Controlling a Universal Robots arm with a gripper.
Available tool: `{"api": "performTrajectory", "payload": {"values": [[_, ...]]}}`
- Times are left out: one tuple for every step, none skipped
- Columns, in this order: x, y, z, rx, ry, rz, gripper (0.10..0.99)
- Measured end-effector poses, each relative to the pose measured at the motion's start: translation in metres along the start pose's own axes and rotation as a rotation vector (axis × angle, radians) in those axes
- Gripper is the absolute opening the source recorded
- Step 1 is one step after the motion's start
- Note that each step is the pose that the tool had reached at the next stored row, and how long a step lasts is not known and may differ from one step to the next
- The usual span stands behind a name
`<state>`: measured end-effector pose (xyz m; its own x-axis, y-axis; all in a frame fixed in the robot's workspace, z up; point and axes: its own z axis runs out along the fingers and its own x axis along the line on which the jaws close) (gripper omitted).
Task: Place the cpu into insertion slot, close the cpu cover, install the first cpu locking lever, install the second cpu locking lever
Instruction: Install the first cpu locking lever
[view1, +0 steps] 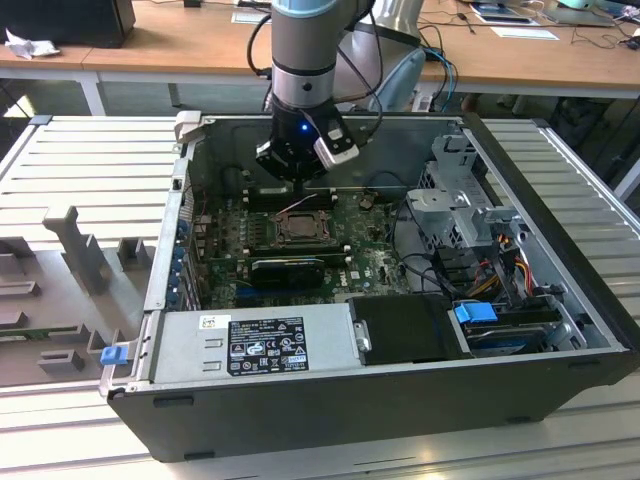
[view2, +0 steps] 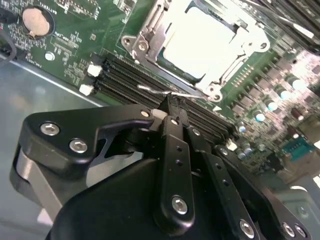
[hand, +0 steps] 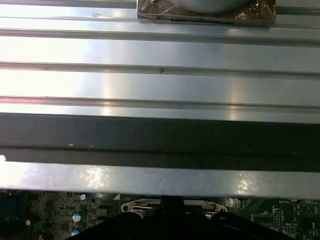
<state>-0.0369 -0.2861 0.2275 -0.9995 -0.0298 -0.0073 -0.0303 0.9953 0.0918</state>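
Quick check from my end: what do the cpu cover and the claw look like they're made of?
The cpu cover: apparently bare stamped metal, silvery and shiny, catching bright glare along its frame. The claw: matte black, likely anodised metal or hard plastic, joined with silver screws; the look leaves that open.

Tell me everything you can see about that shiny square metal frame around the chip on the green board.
The cpu cover is a thin, silvery metal frame with a large square cut-out. In the second wrist view it lies flat and closed over the insertion slot, and the pale face of the cpu shows through the opening. Screws sit at its corners. A thin wire lever runs along its near edge, beside the black memory slots. The gripper is right at that lever. In the exterior view the cover sits mid-board, below the arm.
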Motion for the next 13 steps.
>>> {"api": "performTrajectory", "payload": {"values": [[-0.0012,-0.0001,0.0009,0.0,-0.0001,0.0,0.106],[-0.0043,0.0001,0.0015,0.0,-0.0001,0.0,0.106],[-0.0054,0.0002,0.0017,0.0,-0.0001,0.0,0.106],[-0.0065,0.0004,0.0018,0.0,-0.0001,0.0,0.106],[-0.0079,0.0006,0.0021,0.0,-0.0001,0.0,0.106],[-0.0087,0.0008,0.0023,0.0,-0.0001,0.0,0.106],[-0.0096,0.0011,0.0026,0.0,-0.0002,0.0,0.106],[-0.0103,0.0013,0.0029,0.0,-0.0002,0.0,0.106],[-0.0112,0.0015,0.0033,0.0,-0.0001,0.0,0.106],[-0.012,0.0017,0.0037,0.0,-0.0002,-0.001,0.106],[-0.013,0.0017,0.0042,0.0,-0.0001,-0.001,0.106],[-0.014,0.0017,0.0048,0.0,-0.0001,-0.001,0.106],[-0.0149,0.0015,0.0058,0.0,-0.0001,-0.001,0.106]]}}
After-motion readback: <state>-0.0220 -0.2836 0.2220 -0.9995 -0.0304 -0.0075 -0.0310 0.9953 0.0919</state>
